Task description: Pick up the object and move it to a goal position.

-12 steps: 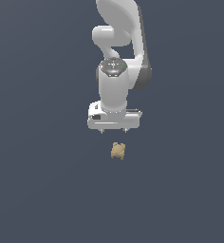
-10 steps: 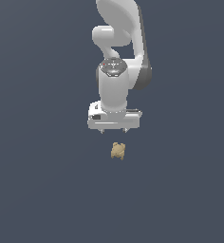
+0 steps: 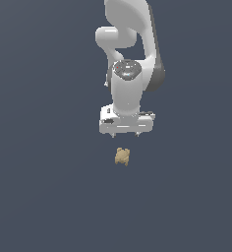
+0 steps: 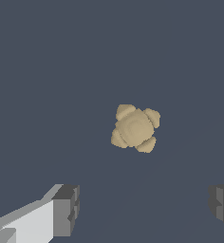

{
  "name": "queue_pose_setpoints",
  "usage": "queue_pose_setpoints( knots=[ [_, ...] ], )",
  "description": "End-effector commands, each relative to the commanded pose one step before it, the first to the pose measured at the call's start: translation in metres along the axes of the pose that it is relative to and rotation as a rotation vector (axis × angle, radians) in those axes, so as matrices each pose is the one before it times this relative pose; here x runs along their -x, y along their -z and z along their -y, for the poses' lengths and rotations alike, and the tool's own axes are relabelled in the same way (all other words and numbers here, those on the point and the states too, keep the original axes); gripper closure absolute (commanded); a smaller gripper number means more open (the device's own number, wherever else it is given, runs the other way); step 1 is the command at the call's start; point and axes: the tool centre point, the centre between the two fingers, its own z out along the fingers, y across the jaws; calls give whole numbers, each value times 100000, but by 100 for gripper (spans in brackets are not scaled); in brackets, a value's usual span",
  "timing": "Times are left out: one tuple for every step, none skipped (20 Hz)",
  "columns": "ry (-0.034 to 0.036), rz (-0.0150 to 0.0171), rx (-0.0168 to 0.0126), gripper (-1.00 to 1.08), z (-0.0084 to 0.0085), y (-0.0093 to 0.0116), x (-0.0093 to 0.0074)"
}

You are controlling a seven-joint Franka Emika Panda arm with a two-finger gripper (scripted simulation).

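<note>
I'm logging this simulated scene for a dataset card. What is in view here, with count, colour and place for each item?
object: one, tan-yellowish, lumpy with four rounded corner bumps, lying alone on the surface, just below the gripper in the exterior view, apart from the fingers.
surface: one, plain dark blue-grey, filling the background of both views; no goal marker shows.
arm: one, white with a dark grey joint section, coming in from the top of the exterior view.
gripper: one, white body, pointing down above the object, open.
fingertips: two, dark grey pads, spread wide in the wrist view, nothing between them.
</note>
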Motion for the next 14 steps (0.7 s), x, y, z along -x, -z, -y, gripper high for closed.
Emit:
queue_pose_setpoints(
  knots=[
    [-446, 44, 29, -92, -99, -83, -41],
    [-307, 16, 31, -92, 2, -102, -60],
    [-445, 23, 45, -92, -5, -144, -85],
    [-565, 18, 72, -92, -15, -184, -111],
    [-690, 12, 100, -92, -31, -224, -137],
    [-813, 8, 127, -92, -43, -265, -161],
    [-932, 6, 151, -92, -50, -307, -184],
    [-1047, 8, 173, -92, -48, -349, -204],
    [-1170, 10, 196, -92, -48, -395, -225],
    [-1287, 8, 225, -92, -50, -440, -244],
    [-1407, 2, 258, -92, -53, -488, -264],
    [-1524, -4, 292, -92, -54, -536, -281],
    [-1566, -10, 313, -92, -52, -559, -284],
    [-1437, -16, 300, -92, -42, -522, -256]
  ],
)
